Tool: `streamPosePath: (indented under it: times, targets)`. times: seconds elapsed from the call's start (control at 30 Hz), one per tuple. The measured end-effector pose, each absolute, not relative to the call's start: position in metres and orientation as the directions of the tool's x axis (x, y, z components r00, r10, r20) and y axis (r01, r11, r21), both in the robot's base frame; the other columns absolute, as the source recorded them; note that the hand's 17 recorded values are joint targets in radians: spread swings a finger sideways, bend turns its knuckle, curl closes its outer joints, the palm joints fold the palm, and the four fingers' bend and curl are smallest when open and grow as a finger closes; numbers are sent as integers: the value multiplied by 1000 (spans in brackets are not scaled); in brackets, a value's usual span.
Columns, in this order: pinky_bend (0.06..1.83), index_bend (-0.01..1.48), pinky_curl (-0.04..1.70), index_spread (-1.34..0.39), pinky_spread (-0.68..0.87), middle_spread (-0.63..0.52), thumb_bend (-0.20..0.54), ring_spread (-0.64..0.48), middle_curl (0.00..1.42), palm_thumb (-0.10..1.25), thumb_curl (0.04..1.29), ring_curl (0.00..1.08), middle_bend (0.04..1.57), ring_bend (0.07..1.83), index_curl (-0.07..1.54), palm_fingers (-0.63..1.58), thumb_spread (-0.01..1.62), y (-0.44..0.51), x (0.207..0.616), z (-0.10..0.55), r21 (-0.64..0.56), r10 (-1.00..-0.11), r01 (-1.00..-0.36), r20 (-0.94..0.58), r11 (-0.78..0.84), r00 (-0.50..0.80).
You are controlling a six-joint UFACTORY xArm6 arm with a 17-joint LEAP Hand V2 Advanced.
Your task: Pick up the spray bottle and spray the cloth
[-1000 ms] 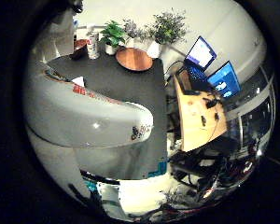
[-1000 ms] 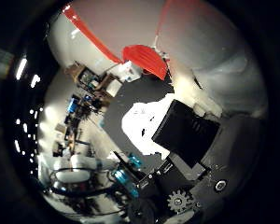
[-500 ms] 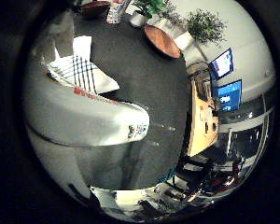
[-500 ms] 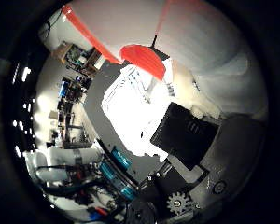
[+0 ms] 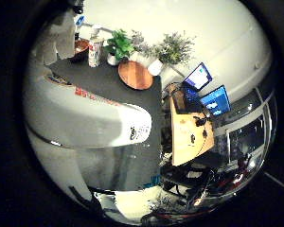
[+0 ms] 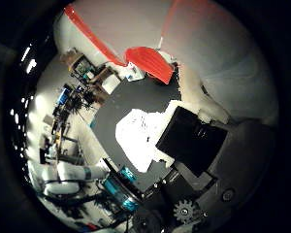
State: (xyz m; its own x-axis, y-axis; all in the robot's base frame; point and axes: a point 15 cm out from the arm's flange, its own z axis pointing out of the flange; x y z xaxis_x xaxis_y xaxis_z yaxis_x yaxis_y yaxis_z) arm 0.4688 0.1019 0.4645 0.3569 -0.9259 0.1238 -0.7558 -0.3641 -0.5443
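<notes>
bottle (image 5: 85, 118): white body fills both palm views, so pressed against the palm, lifted above the table (image 5: 109, 85)
hand (image 6: 203, 145): fingers curled round the bottle, gripping it for spraying
trigger (image 6: 148, 63): red, aimed tableward
cloth (image 6: 140, 138): flat mid-table, below the nozzle

Lab/office: monitors (image 5: 213, 97), wooden desk (image 5: 189, 137), second robot arm (image 6: 70, 174).

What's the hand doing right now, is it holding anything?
Right hand: shut on the white plastic spray bottle with the red trigger, which fills the palm views.
</notes>
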Motion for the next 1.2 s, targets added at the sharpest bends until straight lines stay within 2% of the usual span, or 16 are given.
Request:
streamPosePath:
  times: [0.23, 0.37, 0.63, 0.77, 1.03, 1.2]
  targets:
    - [1243, 1163, 585, -264, -358, -186, -9, -210, 648, 930, 1020, 561, 1341, 1433, 666, 1244, 1022, 118, 451, 382, -435, -909, -804, 100, -405, 404]
    - [1243, 1163, 585, -264, -358, -186, -9, -208, 648, 930, 1022, 562, 1341, 1433, 667, 1244, 1020, 120, 446, 345, -424, -908, -808, 95, -409, 409]
    - [1242, 1162, 586, -264, -359, -186, -11, -210, 647, 921, 1024, 561, 1341, 1433, 668, 1244, 1020, 126, 447, 420, -499, -909, -771, 92, -396, 407]
    - [1243, 1162, 586, -264, -359, -186, -9, -204, 647, 918, 1021, 563, 1341, 1433, 668, 1244, 1021, 147, 434, 459, -541, -902, -755, 13, -370, 432]
    - [1242, 1161, 586, -264, -359, -186, -9, -210, 647, 913, 1020, 562, 1341, 1432, 668, 1244, 1024, 228, 398, 511, -639, -796, -703, -228, -312, 561]
    - [1242, 1161, 587, -264, -359, -186, -9, -210, 647, 912, 1022, 561, 1341, 1432, 669, 1245, 1025, 283, 381, 537, -717, -685, -644, -329, -268, 650]
